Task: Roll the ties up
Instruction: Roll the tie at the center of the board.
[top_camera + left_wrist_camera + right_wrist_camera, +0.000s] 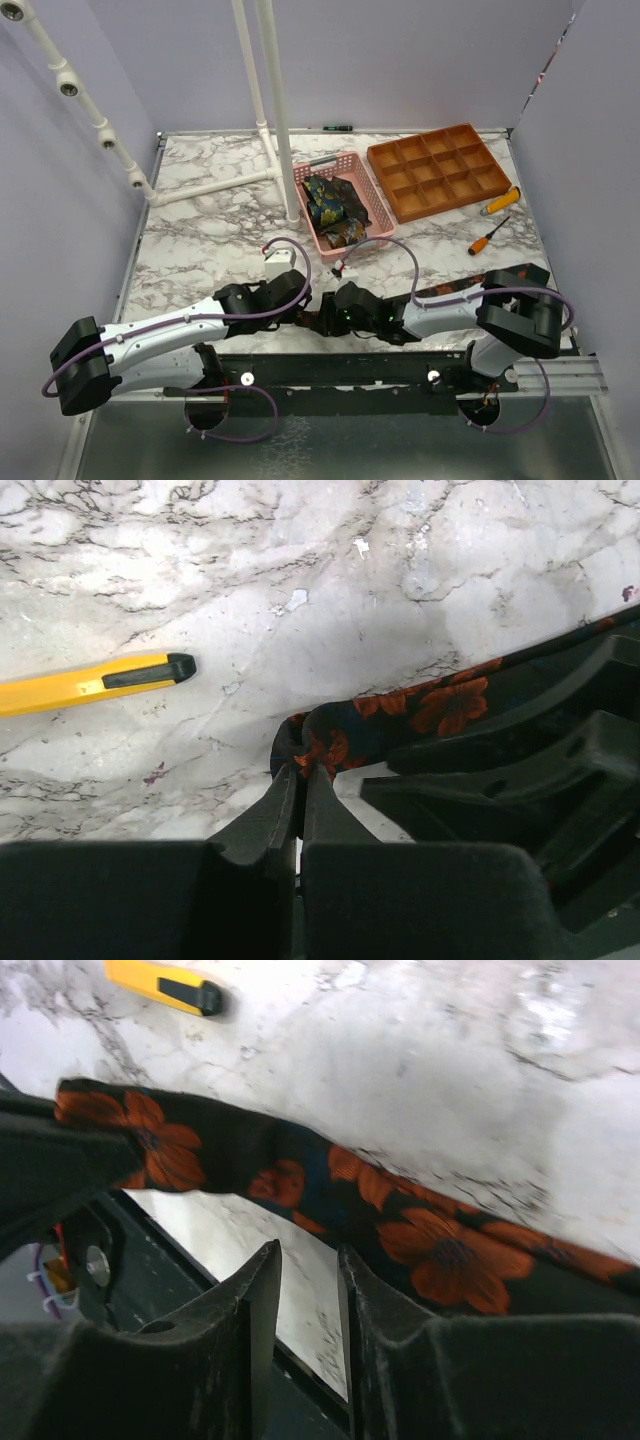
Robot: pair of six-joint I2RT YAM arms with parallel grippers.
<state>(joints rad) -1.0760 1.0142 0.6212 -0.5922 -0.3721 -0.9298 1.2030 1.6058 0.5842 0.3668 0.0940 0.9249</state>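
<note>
The left tool (301,772) is shut, its two fingertips pressed together on the curled end of the flowered tie (450,705); a fold of dark cloth with orange-red flowers sits right at the tips. The right tool (307,1252) stands a little open. A narrow gap shows between its fingers, with bare marble and nothing else in it. The tie passes just beyond the fingertips and is not between them.

From above, both tools meet at the near middle of the worktop (210,225), the left arm reaching in from the left and the right arm from the right. The flowered tie lies flat as a long strip from that meeting point out to the right along the near edge, partly hidden under the right arm. Its left end is bunched into a small curl where the left tool pinches it.

A yellow bar (95,683) with a black tip lies on the marble just left of the curl, apart from it.

Further back, a pink basket (378,205) holds the paisley ties (330,205), heaped loosely. To the right of the basket is an orange tray (440,170) with many compartments. A screwdriver and a yellow cutter lie near the tray's right corner, one nearer than the other. A white pipe frame (270,100) rises at the far left of the basket.
</note>
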